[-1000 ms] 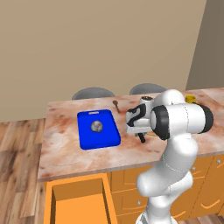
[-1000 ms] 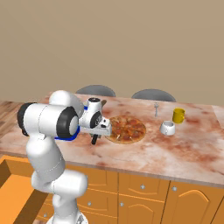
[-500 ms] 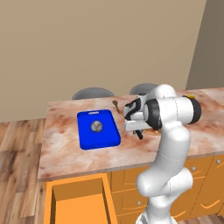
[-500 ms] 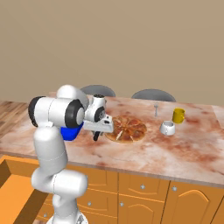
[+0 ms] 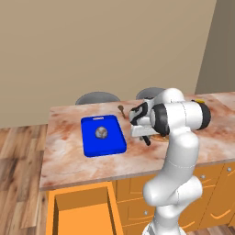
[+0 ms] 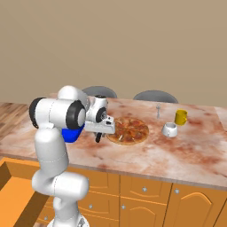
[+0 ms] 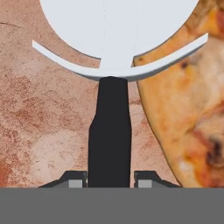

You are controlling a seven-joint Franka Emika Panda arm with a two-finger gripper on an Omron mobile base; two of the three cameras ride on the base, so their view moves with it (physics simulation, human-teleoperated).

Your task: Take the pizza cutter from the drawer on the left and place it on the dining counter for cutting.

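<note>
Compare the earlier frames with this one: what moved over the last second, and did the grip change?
The gripper swung further over the dining counter, carrying the pizza cutter toward the near-left edge of the pizza. It stays shut on the cutter's black handle; nothing was let go. The blue cutting board, yellow cup, white bowl and open drawer kept their places.

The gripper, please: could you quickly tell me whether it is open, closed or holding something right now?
Gripper: closed on the pizza cutter, gripping its black handle, above the counter beside the pizza.
</note>
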